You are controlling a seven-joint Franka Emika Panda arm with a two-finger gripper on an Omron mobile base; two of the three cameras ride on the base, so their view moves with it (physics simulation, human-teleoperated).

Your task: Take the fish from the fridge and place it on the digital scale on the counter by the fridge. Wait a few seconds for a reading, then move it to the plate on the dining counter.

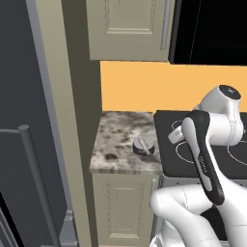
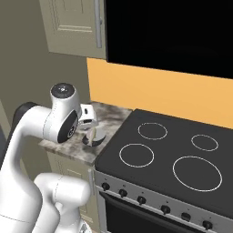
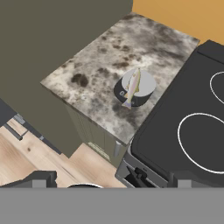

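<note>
So the fish (image 3: 132, 86) is lying across the scale (image 3: 144, 89) on the counter (image 3: 105, 61); hand (image 3: 111, 181) is spread wide, empty above. A regrasp should be lined up across the body.

Fish (image 3: 132, 88): slender, pale silvery-tan, lying flat across the light grey top of the digital scale (image 3: 144, 89), tail end overhanging the rim. Scale: squat dark round disc, near the stove-side edge of the short speckled granite counter (image 3: 105, 57) (beige cabinet below). Dark grey fridge (image 1: 24, 144) stands at left.
</note>
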